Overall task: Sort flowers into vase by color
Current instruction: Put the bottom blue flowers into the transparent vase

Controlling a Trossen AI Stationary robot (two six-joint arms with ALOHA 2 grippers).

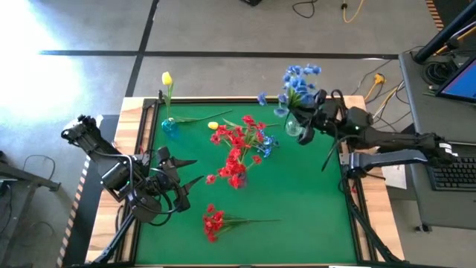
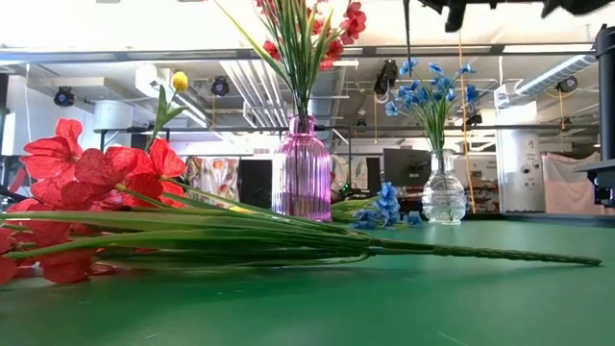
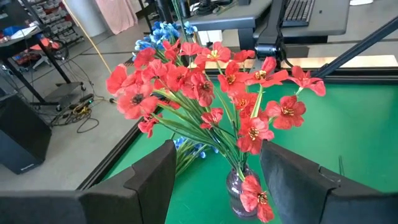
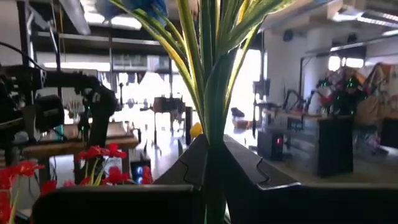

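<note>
The right pincer (image 4: 208, 165), pinching a blue sprig's stems (image 4: 211, 93) above the clear vase (image 1: 295, 128), needed to lower and release; the left pincer (image 3: 214, 174) stood spread.

In the low view the red sprig (image 2: 86, 192) lying on the worktop (image 2: 384, 308) runs off the picture's left edge, and the red bouquet (image 2: 307, 38) in the pink vase (image 2: 302, 168) is cropped at the top. In the right wrist view the blue stems (image 4: 211, 68) lose their blossoms above the frame, and the background is blurred.
</note>
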